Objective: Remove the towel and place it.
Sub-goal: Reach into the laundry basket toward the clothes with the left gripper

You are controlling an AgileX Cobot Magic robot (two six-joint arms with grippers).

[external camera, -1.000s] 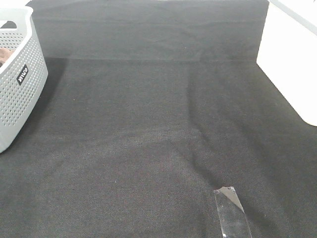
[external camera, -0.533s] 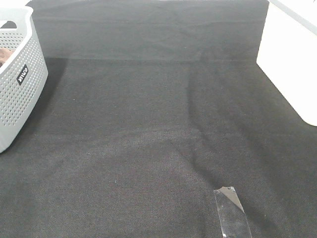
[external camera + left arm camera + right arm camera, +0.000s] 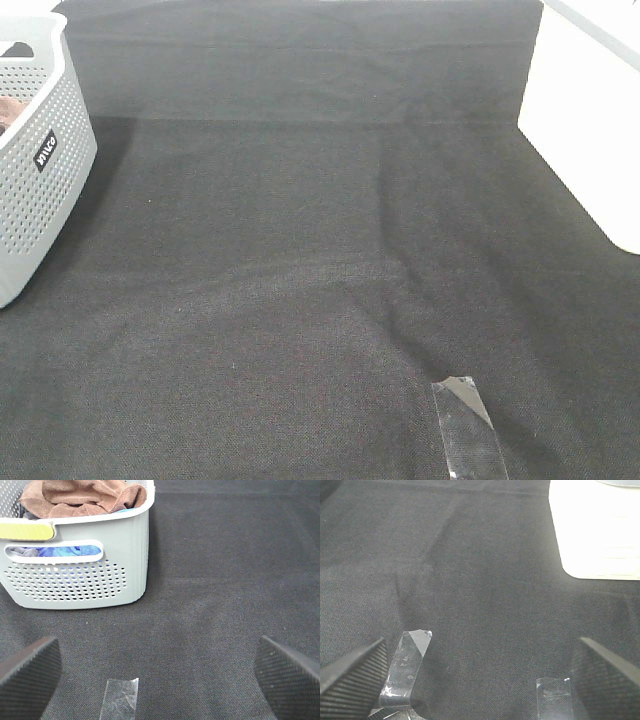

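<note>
Your towel (image 3: 85, 497) lies bunched in the grey perforated basket (image 3: 75, 580), heaped above the rim at the top of the pile, its orange-brown plush folded over on itself. Through the basket's handle slot you can see blue cloth (image 3: 65, 550) underneath it. In the high view the basket stands at the far left edge of the black covering (image 3: 300, 250), partly cut off by the frame, and only a sliver of brown shows inside it. Your left gripper (image 3: 160, 675) hangs over the covering, facing the basket from a short way off, with its jaws spread wide and nothing between them; a strip of clear tape (image 3: 120, 700) lies flat on the covering between the two fingers, on the near side of the basket. Your right gripper (image 3: 480, 675) is likewise fully released and holds nothing, its two ribbed fingers framing bare cloth. Two pieces of tape lie below it, one near each finger. A white surface (image 3: 600, 530) borders the covering beyond the right gripper, on the right edge in the high view. The covering shows soft creases across its middle.
</note>
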